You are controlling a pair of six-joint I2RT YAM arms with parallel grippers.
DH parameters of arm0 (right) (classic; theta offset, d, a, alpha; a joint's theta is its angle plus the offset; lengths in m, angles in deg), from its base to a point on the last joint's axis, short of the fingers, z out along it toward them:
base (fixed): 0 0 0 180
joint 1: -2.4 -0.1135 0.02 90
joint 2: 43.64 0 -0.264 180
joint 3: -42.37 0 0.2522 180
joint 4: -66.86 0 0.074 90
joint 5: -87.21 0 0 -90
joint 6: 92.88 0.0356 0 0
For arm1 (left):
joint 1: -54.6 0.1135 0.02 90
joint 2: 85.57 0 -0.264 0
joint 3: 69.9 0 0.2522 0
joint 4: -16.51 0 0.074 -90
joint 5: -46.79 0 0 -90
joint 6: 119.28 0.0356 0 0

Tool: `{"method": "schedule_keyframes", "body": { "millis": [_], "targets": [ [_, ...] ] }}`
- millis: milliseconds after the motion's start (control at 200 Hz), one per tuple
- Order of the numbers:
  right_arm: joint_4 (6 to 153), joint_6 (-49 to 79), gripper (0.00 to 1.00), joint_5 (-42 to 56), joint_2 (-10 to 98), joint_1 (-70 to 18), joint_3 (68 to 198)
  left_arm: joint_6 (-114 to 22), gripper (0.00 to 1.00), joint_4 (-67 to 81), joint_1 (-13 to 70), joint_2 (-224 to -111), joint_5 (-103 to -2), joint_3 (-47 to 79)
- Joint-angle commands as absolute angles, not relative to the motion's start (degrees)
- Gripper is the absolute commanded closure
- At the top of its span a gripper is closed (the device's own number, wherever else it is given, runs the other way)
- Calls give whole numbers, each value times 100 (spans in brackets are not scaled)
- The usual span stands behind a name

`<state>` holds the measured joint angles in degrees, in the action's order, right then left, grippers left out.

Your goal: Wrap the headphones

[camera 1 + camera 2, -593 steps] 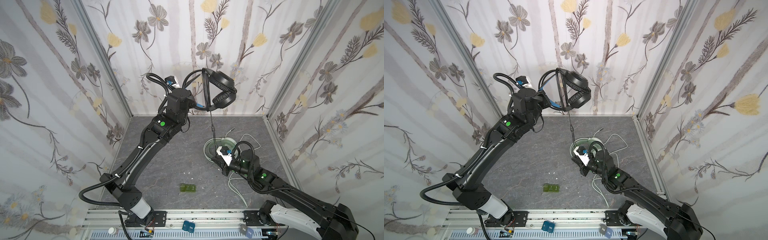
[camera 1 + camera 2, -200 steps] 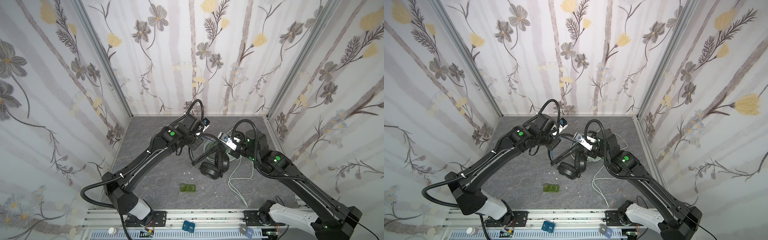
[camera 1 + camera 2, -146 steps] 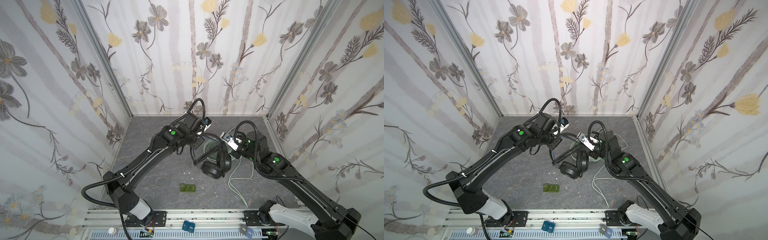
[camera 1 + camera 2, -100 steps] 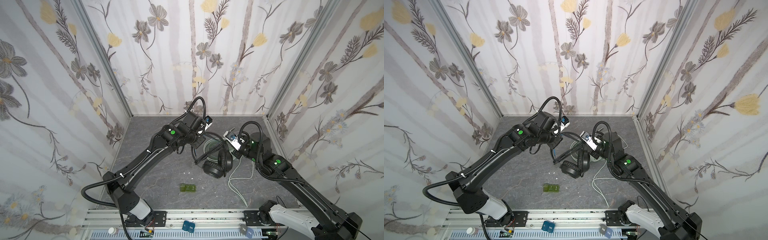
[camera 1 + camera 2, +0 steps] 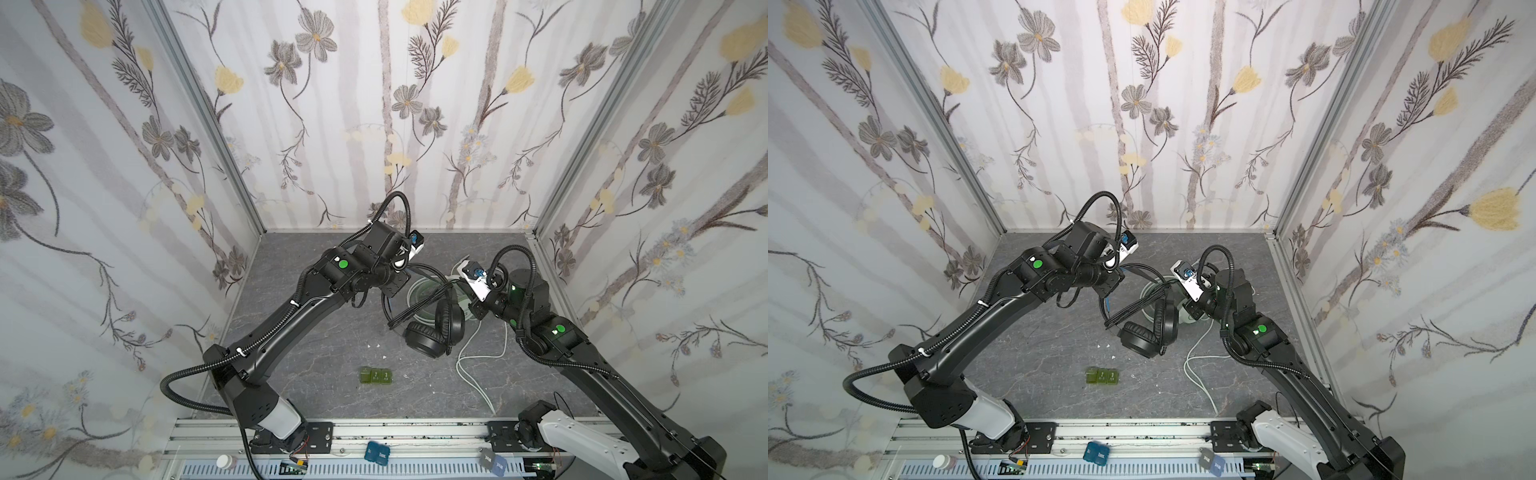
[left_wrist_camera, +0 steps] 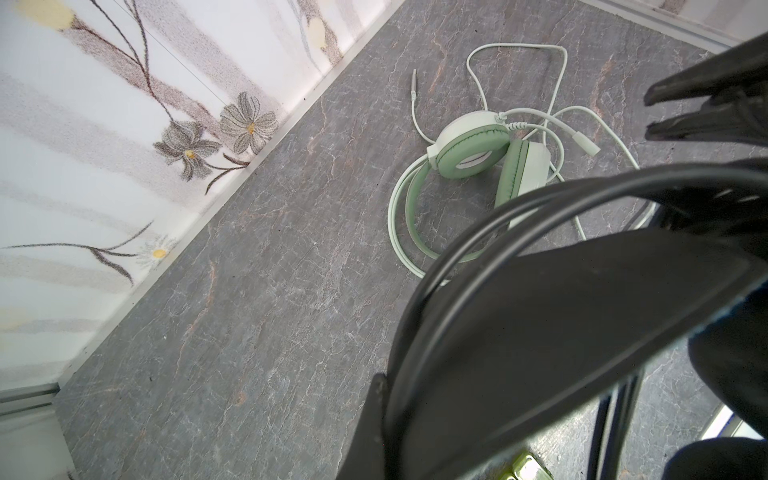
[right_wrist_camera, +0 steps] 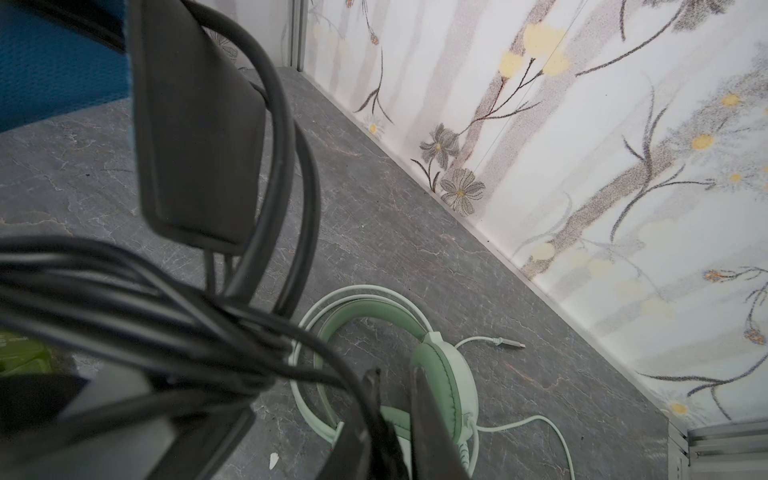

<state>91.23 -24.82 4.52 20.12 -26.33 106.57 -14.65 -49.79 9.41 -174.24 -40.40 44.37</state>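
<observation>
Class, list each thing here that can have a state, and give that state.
black headphones, held above the table, headband raised.
black cable, looped around the headband.
mint-green headphones, lying on the table, unwrapped.
pale cable, loose on the table.
left hand, shut on the black headphones.
right hand, slightly open, black cable between its fingers.

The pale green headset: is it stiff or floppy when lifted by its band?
The band holds an arch, so probably stiff. Its cable lies in slack loops, so likely dangles. The cups sit turned differently, so may swivel.
</observation>
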Motion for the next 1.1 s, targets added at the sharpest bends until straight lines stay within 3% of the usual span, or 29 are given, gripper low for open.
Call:
{"method": "schedule_keyframes", "body": {
  "millis": [0, 270, 495, 734, 1094],
  "targets": [
    [8829, -2295, 82, 470, 1996, -2605, 10558, -1562, 100, -4882, 930, -17366, -4181, 4468],
    [8725, -2171, 77, 539, 1926, -2574, 10424, -1590, 100, -4888, 894, -17378, -4080, 4494],
    [8590, -2027, 57, 591, 1730, -2496, 10200, -1642, 100, -4981, 892, -17419, -3970, 4520],
    [8501, -1865, 47, 568, 1626, -2414, 10011, -1783, 100, -5016, 898, -17401, -3935, 4479],
    [8441, -1460, 19, 287, 1705, -2087, 9953, -2281, 100, -4921, 1237, -17233, -4205, 4302]
  ]
}}
